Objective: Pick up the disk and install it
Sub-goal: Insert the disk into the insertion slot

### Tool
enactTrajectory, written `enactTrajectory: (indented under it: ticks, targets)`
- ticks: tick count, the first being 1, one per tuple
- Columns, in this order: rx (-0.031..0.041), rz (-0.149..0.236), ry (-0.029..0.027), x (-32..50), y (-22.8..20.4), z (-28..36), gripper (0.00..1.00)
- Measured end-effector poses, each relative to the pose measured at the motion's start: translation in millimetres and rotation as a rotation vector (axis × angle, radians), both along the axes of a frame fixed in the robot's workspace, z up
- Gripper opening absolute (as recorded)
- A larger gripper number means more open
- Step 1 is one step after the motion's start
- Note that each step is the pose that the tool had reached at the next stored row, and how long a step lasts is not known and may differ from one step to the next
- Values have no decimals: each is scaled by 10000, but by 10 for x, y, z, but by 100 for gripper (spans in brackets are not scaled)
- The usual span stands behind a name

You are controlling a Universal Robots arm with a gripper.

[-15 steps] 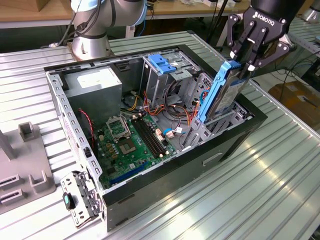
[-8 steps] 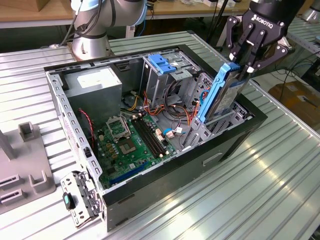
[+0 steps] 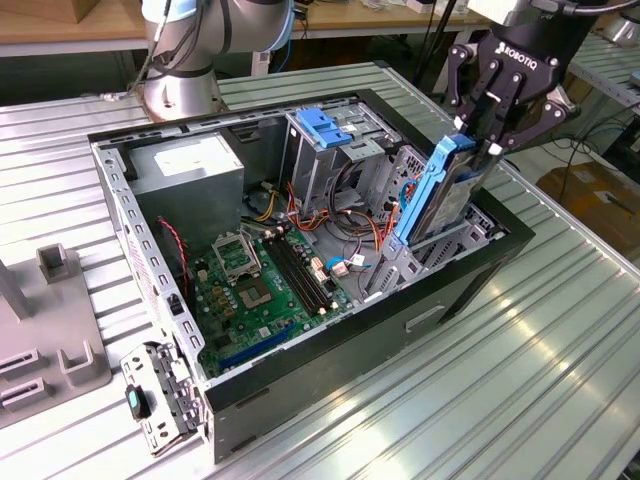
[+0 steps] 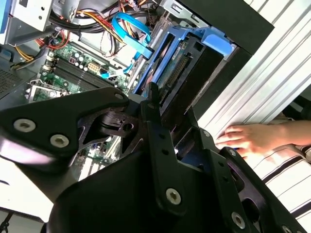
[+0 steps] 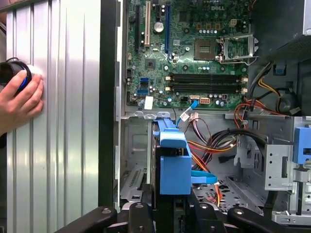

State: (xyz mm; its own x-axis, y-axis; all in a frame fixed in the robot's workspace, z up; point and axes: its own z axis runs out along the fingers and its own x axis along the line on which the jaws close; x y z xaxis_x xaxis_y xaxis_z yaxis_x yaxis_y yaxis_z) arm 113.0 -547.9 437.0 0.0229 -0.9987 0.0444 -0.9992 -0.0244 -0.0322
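One open computer case (image 3: pixel 440 300) sits on the table. At the exterior view's right, the gripper (image 3: pixel 480 142) clamps the tilted disk (image 3: pixel 440 195), whose lower end is among cables (image 3: pixel 378 232). In the second wrist view, a person's hand (image 4: pixel 250 138) rests near the case. In the first wrist view, the disk stands edge-on by the motherboard (image 5: pixel 194 48).

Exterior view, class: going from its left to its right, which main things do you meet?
Grey stand → grey metal box with white sticker → blue-latched cage → disk.
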Motion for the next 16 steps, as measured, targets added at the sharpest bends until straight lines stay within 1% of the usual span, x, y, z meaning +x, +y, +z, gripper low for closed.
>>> enactTrajectory:
  ticks: [2,8,11,12,13,16]
  targets:
    - [0,2,0,-8,-3,-78,35]
    - [-1,1,-1,-20,-13,-217,35]
    - [-3,1,0,-21,-14,-225,35]
    - [-4,1,0,-21,-14,-225,36]
    - [-5,1,0,-21,-14,-225,43]
    - [-3,1,0,-21,-15,-225,43]
